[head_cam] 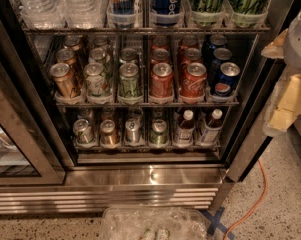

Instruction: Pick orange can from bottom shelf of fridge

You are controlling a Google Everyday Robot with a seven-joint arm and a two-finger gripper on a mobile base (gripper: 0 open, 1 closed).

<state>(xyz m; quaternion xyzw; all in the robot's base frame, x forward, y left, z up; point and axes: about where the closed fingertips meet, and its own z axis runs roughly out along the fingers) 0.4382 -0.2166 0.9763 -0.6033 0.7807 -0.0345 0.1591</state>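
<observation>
The fridge [105, 196] stands open before me, with a ribbed steel base grille. The bottom shelf [145, 147] is dim and holds a row of drinks in clear lane trays. The orange can [109, 132] is small and copper-coloured with a silver lid. It stands upright, second from the left, between a silver-green can [84, 130] and a silver can [133, 130]. My gripper [290, 79] shows as a blurred white and yellowish shape at the right edge, level with the middle shelf. It is well to the right of the orange can and higher, outside the fridge.
A green can [158, 131] and two bottles [184, 126] fill the shelf's right side. The rack above holds gold-orange cans [65, 79], red cola cans [161, 80] and blue cans [226, 79]. The glass door [10, 134] at left is shut. A clear plastic bin [150, 224] and an orange cable [250, 204] lie on the floor.
</observation>
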